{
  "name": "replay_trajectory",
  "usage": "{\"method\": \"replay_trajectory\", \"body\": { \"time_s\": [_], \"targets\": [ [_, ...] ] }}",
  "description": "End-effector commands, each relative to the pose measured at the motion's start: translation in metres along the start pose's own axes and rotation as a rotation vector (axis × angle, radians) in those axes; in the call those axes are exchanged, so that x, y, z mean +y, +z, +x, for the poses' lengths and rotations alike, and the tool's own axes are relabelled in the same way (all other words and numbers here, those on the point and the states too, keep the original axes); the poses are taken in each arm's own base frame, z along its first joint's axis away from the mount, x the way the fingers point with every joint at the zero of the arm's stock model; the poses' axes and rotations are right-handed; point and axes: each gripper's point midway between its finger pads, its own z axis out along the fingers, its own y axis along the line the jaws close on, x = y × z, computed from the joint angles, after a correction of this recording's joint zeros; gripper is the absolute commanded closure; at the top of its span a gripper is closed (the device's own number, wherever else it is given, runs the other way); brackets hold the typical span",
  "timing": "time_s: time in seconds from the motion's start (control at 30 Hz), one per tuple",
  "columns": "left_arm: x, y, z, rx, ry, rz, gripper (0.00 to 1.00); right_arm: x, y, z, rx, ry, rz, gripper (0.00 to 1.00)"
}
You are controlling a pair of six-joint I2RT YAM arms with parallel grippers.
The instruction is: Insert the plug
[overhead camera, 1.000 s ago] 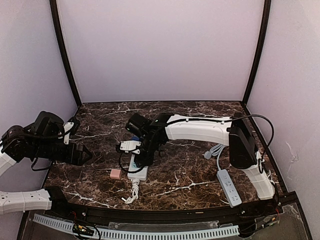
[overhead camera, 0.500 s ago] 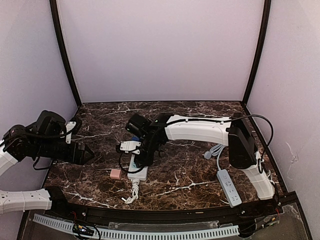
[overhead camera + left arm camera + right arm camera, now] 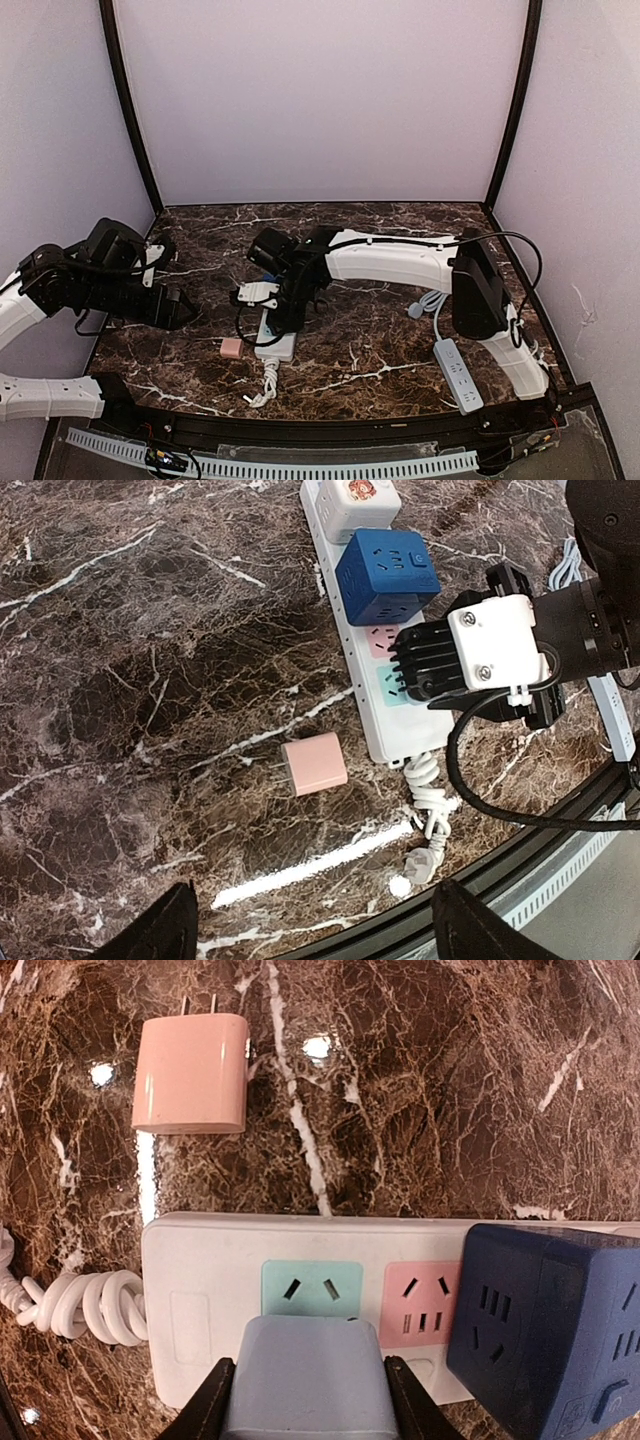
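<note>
Marble tabletop carries the power strip. The right gripper pinches a pale blue plug by its teal socket; misaligned prongs may jam. The left gripper hangs spread.

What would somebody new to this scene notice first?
Probably the right claw, shut on a pale blue plastic plug held close to the teal socket of the long white power strip at the middle of the dark marble table. Farther along the strip sits a navy blue cube adapter. A small pink square charger lies loose on the marble beside the strip, prongs bare.
</note>
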Motion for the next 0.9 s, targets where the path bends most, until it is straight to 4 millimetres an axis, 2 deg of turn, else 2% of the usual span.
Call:
{"method": "replay_trajectory", "body": {
  "time_s": [0.0, 0.27, 0.47, 0.63, 0.87],
  "targets": [
    [-0.006, -0.001, -0.003, 0.003, 0.011, 0.025, 0.19, 0.004, 0.043, 0.03, 0.132, 0.017, 0.0, 1.0],
    [-0.01, 0.001, -0.008, 0.036, 0.047, 0.016, 0.2, 0.006, 0.058, 0.03, 0.142, 0.037, -0.01, 1.0],
    [-0.013, 0.001, -0.013, 0.048, 0.082, 0.012, 0.21, 0.011, 0.056, 0.042, 0.191, 0.076, -0.025, 1.0],
    [-0.015, 0.003, -0.014, 0.068, 0.113, 0.011, 0.22, 0.015, 0.035, 0.055, 0.235, 0.103, -0.034, 1.0],
    [-0.018, 0.008, -0.016, 0.078, 0.14, 0.016, 0.24, 0.01, 0.0, 0.086, 0.303, 0.084, -0.009, 1.0]
  ]
}}
